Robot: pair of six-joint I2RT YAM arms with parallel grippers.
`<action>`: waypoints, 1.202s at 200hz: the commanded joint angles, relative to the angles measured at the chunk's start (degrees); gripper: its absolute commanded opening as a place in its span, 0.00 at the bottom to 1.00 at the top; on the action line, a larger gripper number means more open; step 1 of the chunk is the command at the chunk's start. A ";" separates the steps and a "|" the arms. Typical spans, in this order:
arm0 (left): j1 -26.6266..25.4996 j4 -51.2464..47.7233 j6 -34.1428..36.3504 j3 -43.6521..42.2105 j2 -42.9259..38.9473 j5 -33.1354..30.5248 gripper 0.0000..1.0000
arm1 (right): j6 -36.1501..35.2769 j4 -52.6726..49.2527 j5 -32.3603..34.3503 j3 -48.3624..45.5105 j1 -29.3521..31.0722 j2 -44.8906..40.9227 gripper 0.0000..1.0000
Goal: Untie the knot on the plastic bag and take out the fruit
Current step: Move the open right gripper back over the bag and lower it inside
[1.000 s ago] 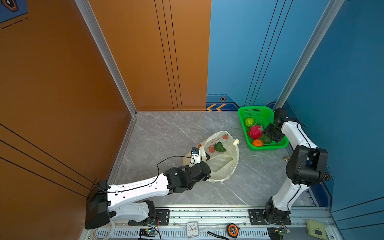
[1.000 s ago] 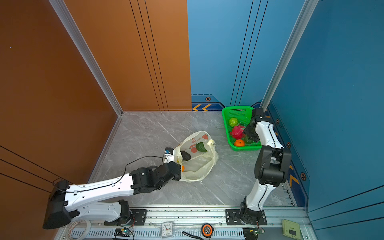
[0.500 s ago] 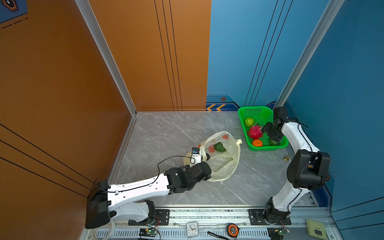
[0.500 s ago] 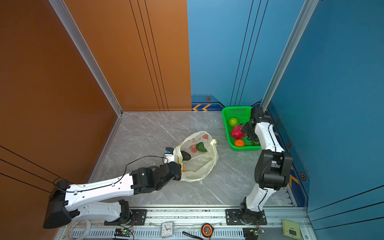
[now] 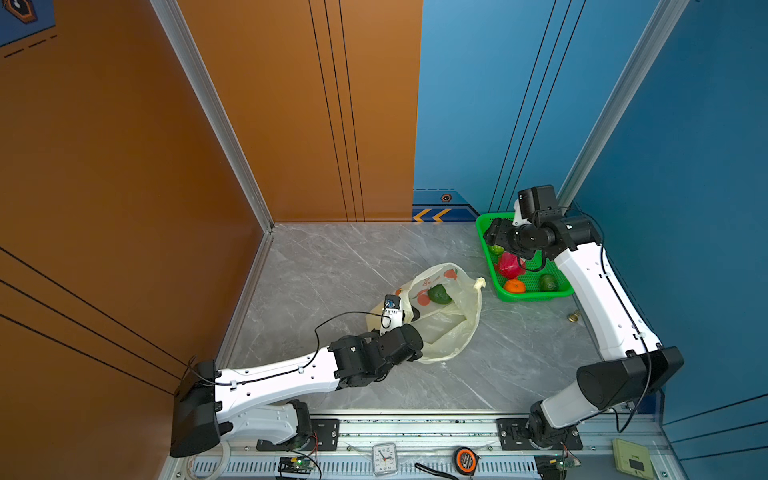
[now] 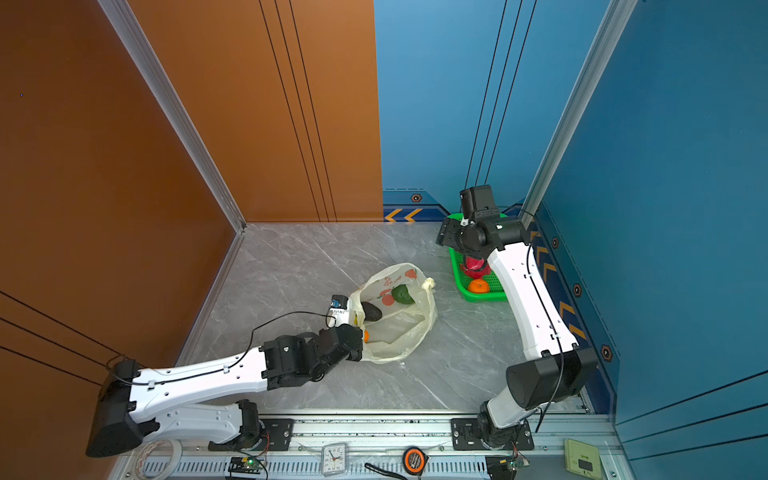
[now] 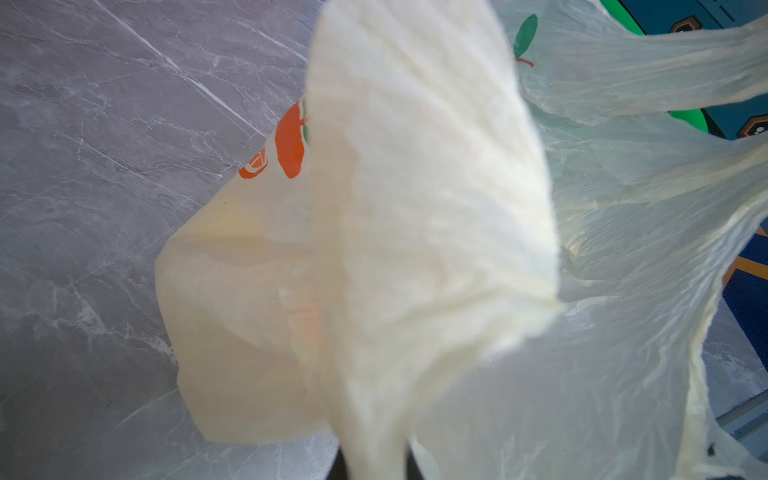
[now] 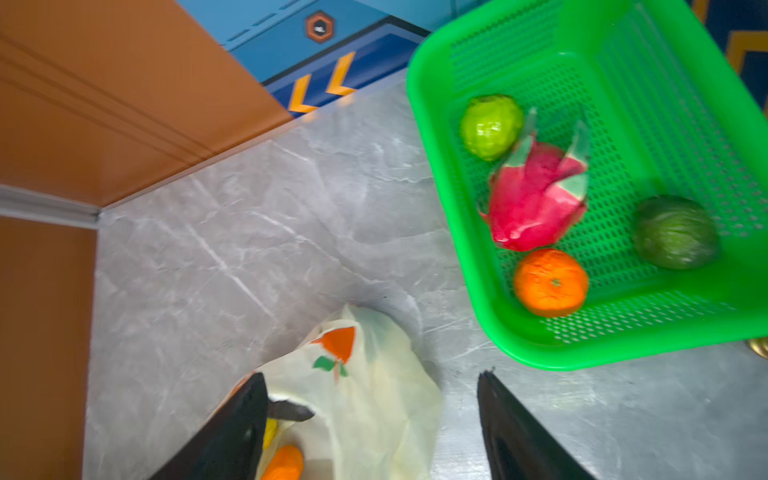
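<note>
Top views. Entry, plastic bag: thin cream-yellow film slumped on the grey tabletop, mouth gaping. Inside, in both top views, a green fruit; in a top view also a dark avocado and an orange fruit. Entry, knot: small bunched lump on the bag's edge nearest the green basket; whether any twist remains cannot be told. At the bag's near rim, the left gripper, jaws hidden here. Over the basket, the right gripper, well apart from the bag.

Left wrist. A pleated band of bag film rises from the jaws, which are together and clamped on it; printed oranges show beyond.

Right wrist. Jaws apart, nothing between them. The basket holds a lime-green fruit, dragon fruit, mandarin and dark green fruit. A yellow fruit shows inside the bag.

Handling, judged: film light, limp, slippery, likely to tear if yanked; best held at a handle or the rim, never the belly. Bagged fruit probably light, hard and prone to roll; take each across its middle, the avocado across its narrow width.
</note>
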 commanded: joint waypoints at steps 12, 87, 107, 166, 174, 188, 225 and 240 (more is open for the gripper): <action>-0.06 -0.60 1.81 1.82 -1.06 -1.30 0.00 | 0.63 -8.32 -0.44 6.35 10.15 0.29 0.78; 1.34 -0.51 3.00 1.52 -2.31 -0.72 0.00 | 2.27 -8.90 1.18 4.19 27.68 4.28 0.78; 1.43 -0.42 3.09 1.47 -2.49 -0.69 0.00 | 1.67 -8.19 2.79 0.29 30.39 4.81 0.78; 1.78 0.38 3.26 1.57 -2.48 -0.58 0.00 | 2.33 3.18 5.09 -20.60 31.41 2.03 0.78; 1.83 0.46 3.26 1.56 -2.42 -0.63 0.00 | 2.52 4.86 5.17 -22.88 31.36 1.82 0.78; 1.78 0.71 3.35 1.69 -2.31 -0.49 0.00 | 2.95 7.58 5.48 -26.38 31.15 1.89 0.78; 1.65 1.07 3.52 2.26 -2.16 -0.32 0.00 | 5.59 14.71 5.92 -32.36 29.41 3.97 0.77; 1.57 1.26 3.61 2.48 -2.05 -0.31 0.00 | 7.35 18.07 6.59 -34.15 28.03 4.59 0.77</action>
